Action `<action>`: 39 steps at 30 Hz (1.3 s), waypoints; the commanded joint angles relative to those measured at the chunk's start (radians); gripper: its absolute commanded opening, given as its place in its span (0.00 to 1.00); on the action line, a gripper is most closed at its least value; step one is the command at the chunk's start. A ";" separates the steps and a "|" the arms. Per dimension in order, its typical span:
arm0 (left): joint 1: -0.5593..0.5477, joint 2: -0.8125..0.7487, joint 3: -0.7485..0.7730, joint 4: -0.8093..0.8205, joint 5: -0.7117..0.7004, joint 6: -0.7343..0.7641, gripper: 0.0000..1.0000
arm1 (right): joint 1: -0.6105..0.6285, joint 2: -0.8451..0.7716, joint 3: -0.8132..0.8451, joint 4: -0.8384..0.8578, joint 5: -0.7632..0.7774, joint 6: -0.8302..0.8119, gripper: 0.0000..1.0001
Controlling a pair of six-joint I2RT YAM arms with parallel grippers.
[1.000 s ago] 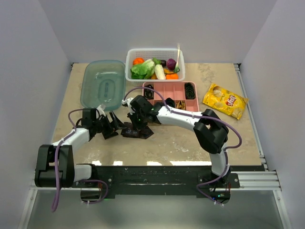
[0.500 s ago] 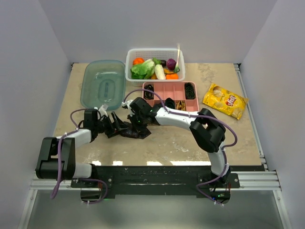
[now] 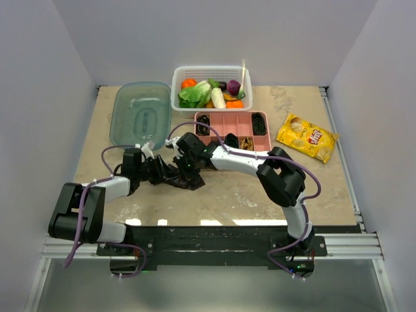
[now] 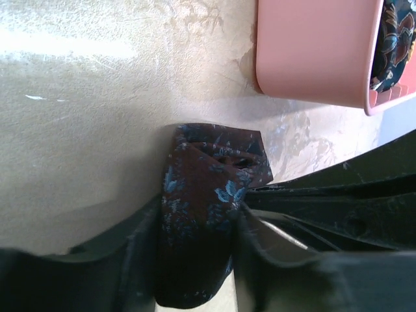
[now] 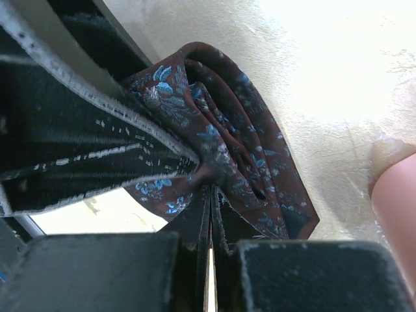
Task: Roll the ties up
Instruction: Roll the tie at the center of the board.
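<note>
Maroon tie [image 4: 209,162] sits part-coiled on table [image 3: 318,188] beside pink tray [image 4: 312,52]; right gripper [image 5: 209,185] pinches its fold, left gripper [image 4: 198,218] clamps its sides; recommend even tension, edges aligned

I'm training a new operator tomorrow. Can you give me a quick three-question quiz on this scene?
1. True or false: the maroon tie lies inside the pink tray.
2. What lies to the right of the pink tray? A. a chip bag B. scissors C. a cup
3. What is the right hand pinching?

Key: 1. False; it lies on the table in front of the tray. 2. A. 3. The maroon tie.
</note>
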 commanded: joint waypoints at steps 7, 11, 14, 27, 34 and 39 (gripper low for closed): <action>-0.040 -0.045 0.171 -0.306 -0.173 0.099 0.24 | -0.010 -0.076 0.013 0.001 -0.043 0.023 0.00; -0.087 -0.066 0.261 -0.452 -0.303 0.125 0.22 | -0.044 -0.133 -0.030 0.024 -0.055 0.048 0.00; -0.123 -0.088 0.329 -0.553 -0.423 0.145 0.22 | -0.067 -0.173 -0.054 0.039 -0.072 0.056 0.00; -0.331 -0.037 0.488 -0.797 -0.871 0.182 0.18 | -0.121 -0.271 -0.151 0.061 -0.083 0.070 0.00; -0.451 0.045 0.582 -0.925 -1.165 0.130 0.11 | -0.145 -0.299 -0.188 0.064 -0.092 0.074 0.00; -0.526 0.098 0.591 -0.954 -1.256 0.070 0.10 | -0.162 -0.322 -0.220 0.071 -0.081 0.083 0.00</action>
